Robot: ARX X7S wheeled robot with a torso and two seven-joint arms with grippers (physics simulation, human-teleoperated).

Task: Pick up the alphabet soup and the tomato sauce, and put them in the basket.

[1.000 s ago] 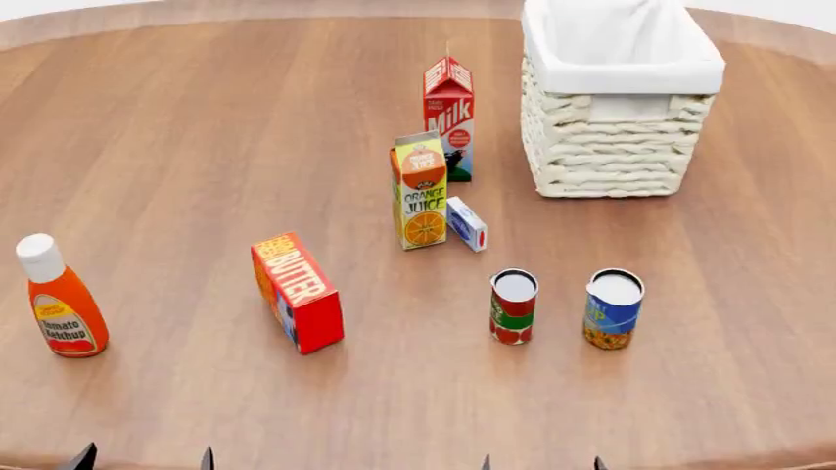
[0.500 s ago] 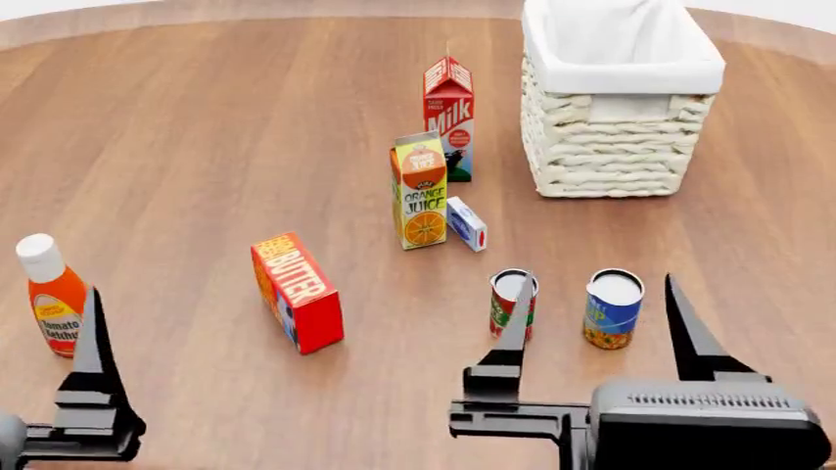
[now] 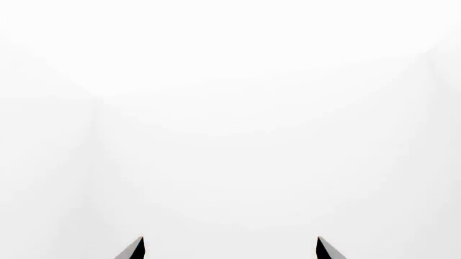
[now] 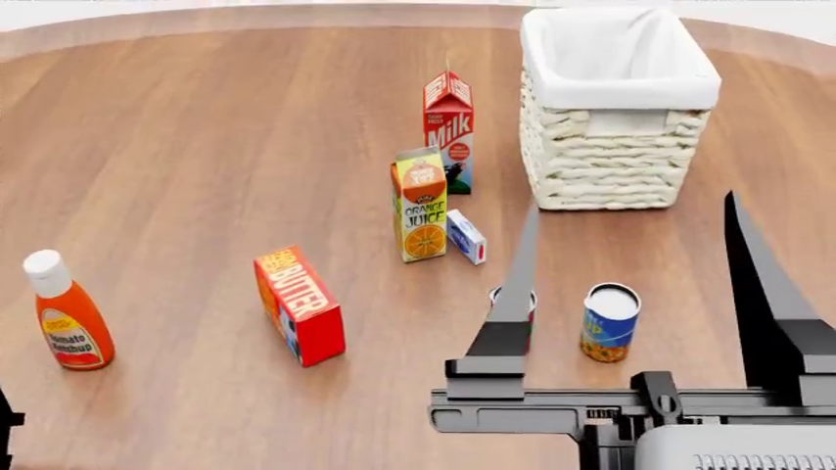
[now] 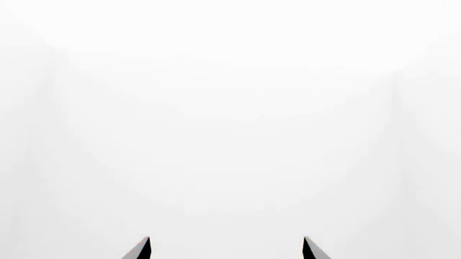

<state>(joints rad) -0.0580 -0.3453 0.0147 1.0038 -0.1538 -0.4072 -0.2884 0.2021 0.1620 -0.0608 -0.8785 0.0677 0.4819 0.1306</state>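
In the head view, nothing of your task was done: both cans stood upright on the wooden table (image 4: 196, 147), and the basket (image 4: 614, 147) held neither, as far as its white cloth lining showed. The soup can (image 4: 609, 323), a smooth cylinder with a blue label, orange print low down and a pale metal top, stood near the front edge, well short of the basket. The tomato sauce can (image 4: 502, 299) stood just beside it, mostly hidden behind a finger, so only a sliver of its rim and label showed. Your right gripper (image 4: 633, 269) had its 2 thin black fingers spread wide, holding nothing. The basket was thick woven wicker, cream, rectangular, with the liner folded over its rim. 2 picks and 2 drops remained for you.

In the left wrist view, your left gripper (image 3: 230, 249) showed only 2 dark fingertips set apart against blank white, jaws open, nothing between them.

In the right wrist view, you had the same: 2 parted tips and a featureless white field, possibly a wall, though that was hard to tell.
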